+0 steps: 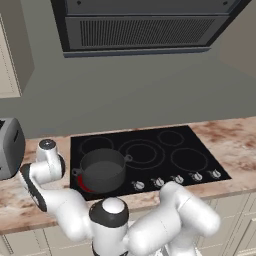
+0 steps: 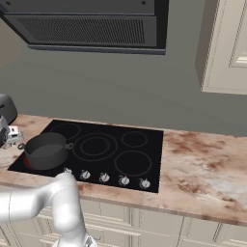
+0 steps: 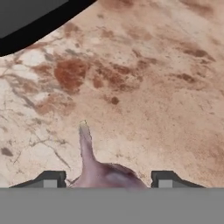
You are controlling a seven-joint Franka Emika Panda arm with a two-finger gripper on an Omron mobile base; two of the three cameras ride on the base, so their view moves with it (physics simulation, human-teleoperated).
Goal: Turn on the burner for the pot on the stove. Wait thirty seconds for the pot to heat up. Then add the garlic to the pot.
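The garlic (image 3: 103,173), a pinkish-white bulb with a pointed tip, lies on the marbled counter (image 3: 144,87). My gripper (image 3: 109,181) is straight over it, one finger tip (image 3: 50,179) on each side, open, with narrow gaps to the bulb. The dark grey pot (image 1: 102,170) (image 2: 46,150) stands on the front left zone of the black stove (image 1: 165,150) (image 2: 116,154). The burner (image 1: 82,186) (image 2: 26,163) glows red at the pot's base. My hand (image 2: 7,137) works low over the counter left of the stove.
A grey toaster (image 1: 10,147) (image 2: 5,108) stands on the counter left of the hand. A dark grey shape (image 3: 26,22) fills one corner of the hand view. Silver knobs (image 1: 177,179) (image 2: 103,177) line the stove's front edge. A range hood (image 1: 140,30) hangs above.
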